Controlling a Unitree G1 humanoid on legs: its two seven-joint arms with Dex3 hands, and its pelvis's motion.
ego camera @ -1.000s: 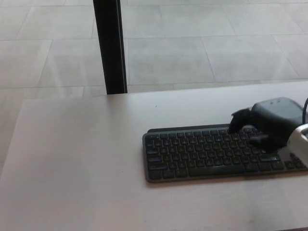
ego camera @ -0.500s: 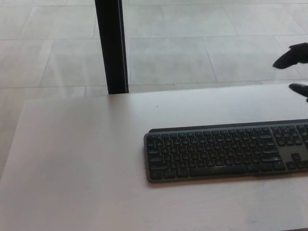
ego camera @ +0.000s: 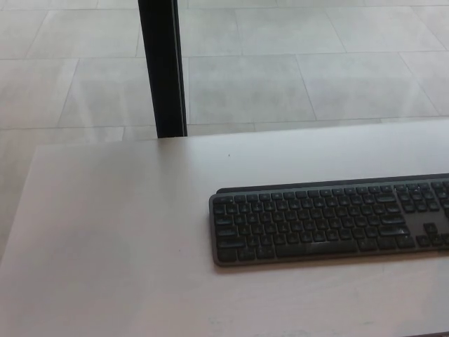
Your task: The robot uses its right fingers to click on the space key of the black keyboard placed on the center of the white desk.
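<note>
Neither hand shows in the head view, so open or closed can't be stated for either; nothing is being held or pressed in view.

Black keyboard (ego camera: 330, 223) lies flat on the white desk (ego camera: 112, 232), long edge square to the desk's near edge, running off the picture's right side. That puts it toward the robot's right, presumably so the right arm reaches it without crossing the body. No hand in view to reference from, so places are given against where the right hand would enter: the right edge of the picture, over the keyboard's cut-off end.

Space key (ego camera: 316, 248) is the long bar in the bottom row, nearest the robot. From that entry side it sits inward and toward the robot, left of the arrow/nav cluster. Nearest-row position suits a short downward tap with the fingers and little risk of hitting upper rows.

Keys look undisturbed; whether the press has registered can't be told.

Black post (ego camera: 163, 67) stands beyond the desk's far edge, well clear of the keyboard and any right-side approach. Tiled floor (ego camera: 316, 63) behind.
</note>
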